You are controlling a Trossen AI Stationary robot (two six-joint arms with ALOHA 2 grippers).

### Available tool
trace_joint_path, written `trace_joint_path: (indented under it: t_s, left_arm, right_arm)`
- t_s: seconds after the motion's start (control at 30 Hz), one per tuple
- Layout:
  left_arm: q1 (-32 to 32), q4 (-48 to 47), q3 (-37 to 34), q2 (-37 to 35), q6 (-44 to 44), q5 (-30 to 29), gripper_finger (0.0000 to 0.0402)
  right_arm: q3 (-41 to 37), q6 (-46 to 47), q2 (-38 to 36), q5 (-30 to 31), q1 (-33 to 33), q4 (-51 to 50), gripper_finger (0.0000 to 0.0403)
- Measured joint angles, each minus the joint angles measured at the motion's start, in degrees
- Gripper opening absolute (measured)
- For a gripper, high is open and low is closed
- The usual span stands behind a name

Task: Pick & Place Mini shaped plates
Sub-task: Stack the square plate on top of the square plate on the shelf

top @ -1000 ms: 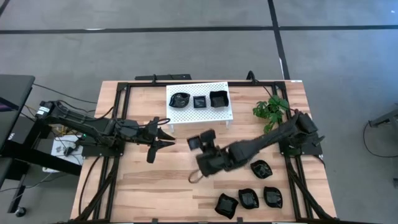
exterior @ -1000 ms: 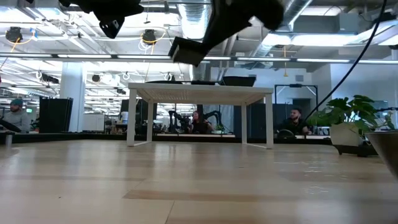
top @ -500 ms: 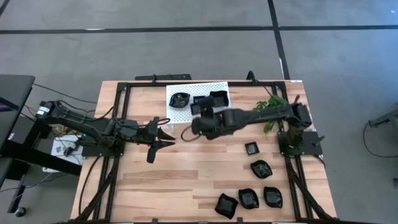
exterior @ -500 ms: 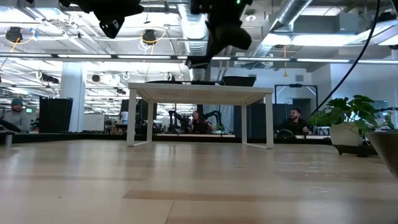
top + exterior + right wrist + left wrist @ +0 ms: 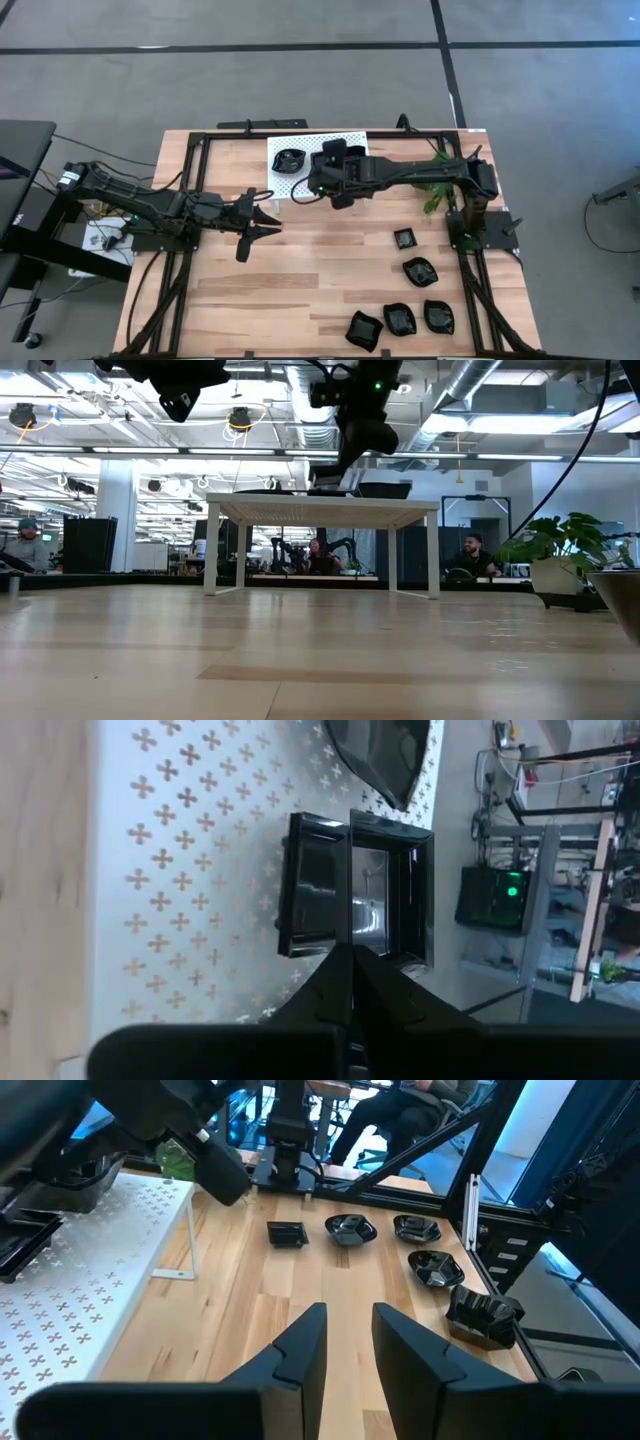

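The white perforated rack (image 5: 318,160) stands at the table's (image 5: 300,290) far edge and serves as the landmark. The right gripper (image 5: 330,158) hangs over the rack's middle, fingers pinched together on the rim of a small square black plate (image 5: 355,885); in the right wrist view the plate spreads just ahead of the fingertips, above the rack's cross-punched top. Whether the plate touches the rack cannot be told. A rounded, wavy-rimmed black plate (image 5: 289,160) sits on the rack's left part, beside the held one. Another dark plate on the rack's right part is mostly hidden by the arm.

The left gripper (image 5: 262,222) waits in front of the rack's left end, above bare wood, fingers (image 5: 300,1345) narrowly parted and empty.

Well in front and to the right of the rack, five more black plates lie on the table: a small square one (image 5: 405,239) nearest the rack, then four others (image 5: 400,318) in a loose cluster towards the near edge.

A green plant (image 5: 436,172) stands just right of the rack.
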Motion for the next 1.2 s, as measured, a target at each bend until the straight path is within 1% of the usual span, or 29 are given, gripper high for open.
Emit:
trace_joint_path:
  t_s: [0.07,0.17,0.23,0.6,0.9,1.03,1.1,1.2]
  left_arm:
    - [0.0,0.0,0.0,0.0,0.0,0.0,0.0085]
    - [0.0,0.0,0.0,0.0,0.0,0.0,0.0085]
    - [0.0,0.0,0.0,0.0,0.0,0.0,0.0085]
    - [0.0,0.0,0.0,0.0,0.0,0.0,0.0085]
    - [0.0,0.0,0.0,0.0,0.0,0.0,0.0085]
    - [0.0,0.0,0.0,0.0,0.0,0.0,0.0085]
    - [0.0,0.0,0.0,0.0,0.0,0.0,0.0085]
    - [0.0,0.0,0.0,0.0,0.0,0.0,0.0085]
  right_arm:
    - [0.0,0.0,0.0,-1.0,-0.4,0.0,0.0003]
    - [0.0,0.0,0.0,-4.4,-1.3,0.2,0.0003]
    - [0.0,0.0,0.0,-5.2,-1.6,0.2,0.0003]
    - [0.0,0.0,0.0,-5.8,-2.8,1.0,0.0007]
    - [0.0,0.1,0.0,-5.8,-3.5,1.7,0.0045]
    - [0.0,0.3,0.0,-5.8,-2.9,1.7,0.0056]
    - [0.0,1.9,0.0,-5.7,-2.2,1.7,0.0057]
    - [0.0,7.2,0.0,-5.7,-0.1,1.5,0.0058]
